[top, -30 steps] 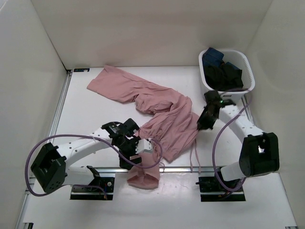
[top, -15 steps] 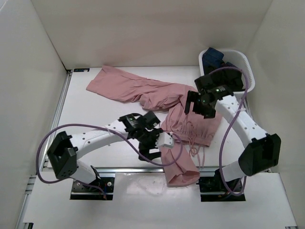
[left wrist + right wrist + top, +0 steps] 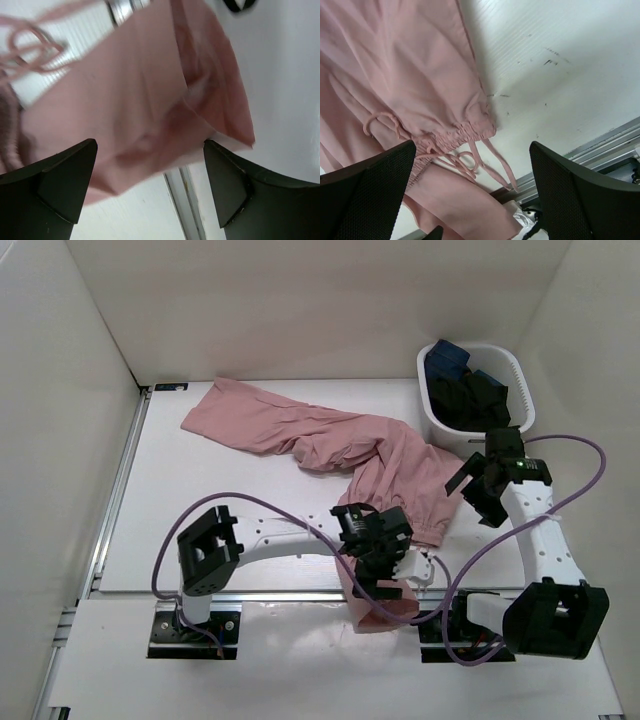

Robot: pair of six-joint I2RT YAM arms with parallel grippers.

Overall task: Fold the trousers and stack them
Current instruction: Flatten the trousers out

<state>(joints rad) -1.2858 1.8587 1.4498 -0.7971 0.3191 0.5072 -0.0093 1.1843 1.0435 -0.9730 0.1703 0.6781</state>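
Since half a second back, the right gripper (image 3: 472,498) has swung off the cloth toward the table's right side, the left gripper (image 3: 388,575) has slid right along the near edge, and the waistband has stayed flat. The dusty-pink thin fabric trousers (image 3: 300,430) lie spread on the white table (image 3: 200,500). One leg runs to the far left, the gathered elastic waistband (image 3: 455,135) sits mid-right, and the other leg (image 3: 380,605) hangs over the near metal rail (image 3: 250,592). The pink drawstring (image 3: 465,162) lies looped loose on the table just beside the waistband. In the left wrist view, the left gripper (image 3: 150,145) has its fingers wide apart above the hanging leg, gripping nothing. The right gripper (image 3: 472,145) is also spread wide and clear of the cloth, near the white plastic basket (image 3: 520,390) that holds dark clothes (image 3: 470,400) and a blue folded item (image 3: 445,358). A small dark strip (image 3: 170,387) sits at the table's far left corner, any print too small to read. Faint dark scuffs (image 3: 550,62) mark the table top.
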